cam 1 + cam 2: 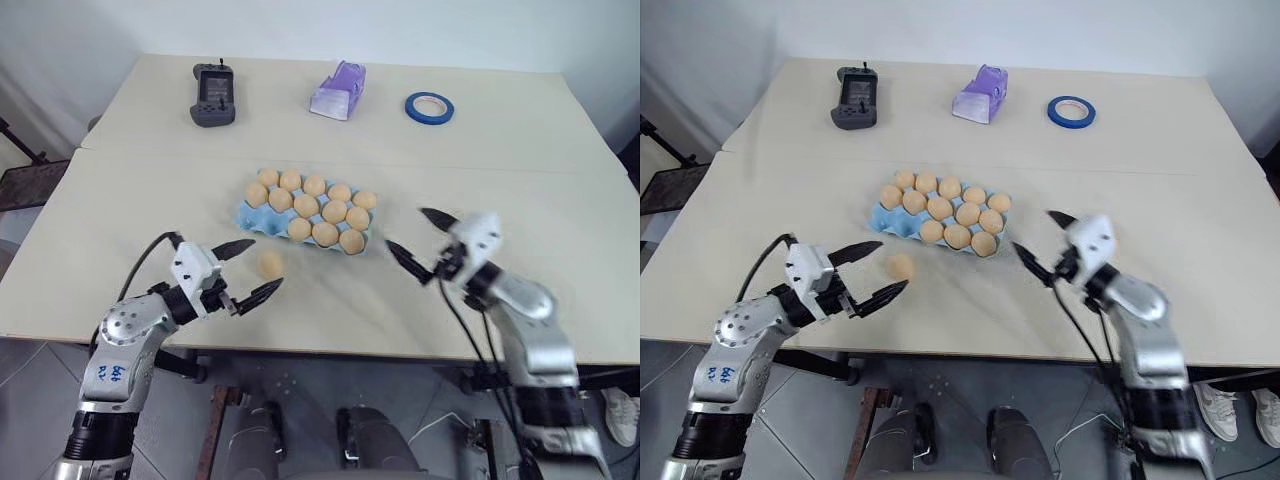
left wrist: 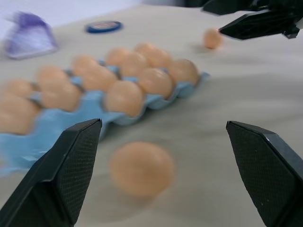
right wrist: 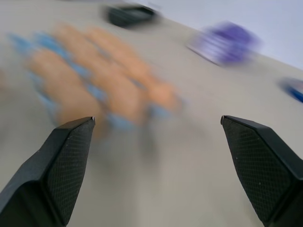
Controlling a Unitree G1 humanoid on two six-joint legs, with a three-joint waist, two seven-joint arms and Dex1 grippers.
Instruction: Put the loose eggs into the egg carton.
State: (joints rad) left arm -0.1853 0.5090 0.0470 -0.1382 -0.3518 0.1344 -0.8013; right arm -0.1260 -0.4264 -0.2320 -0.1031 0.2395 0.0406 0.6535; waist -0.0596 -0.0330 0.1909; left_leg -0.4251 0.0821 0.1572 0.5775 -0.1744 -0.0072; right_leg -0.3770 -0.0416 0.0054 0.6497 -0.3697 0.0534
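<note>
The light-blue egg carton (image 1: pixel 246 214) lies mid-table with several tan eggs in its cups. One loose egg (image 1: pixel 271 264) rests on the table just in front of it. My left gripper (image 1: pixel 266 262) is open and level, one fingertip on either side of this egg and neither touching it. In the left wrist view the same egg (image 2: pixel 141 168) lies between and slightly ahead of the fingers (image 2: pixel 71 165). A second loose egg (image 2: pixel 212 38) sits on the table to the right of the carton, close to my right gripper (image 1: pixel 405 227). That gripper is open and holds nothing.
At the table's far side are a dark handheld controller (image 1: pixel 213 95), a purple box (image 1: pixel 338 90) and a blue tape roll (image 1: pixel 429 107). The table's near edge runs just below both grippers.
</note>
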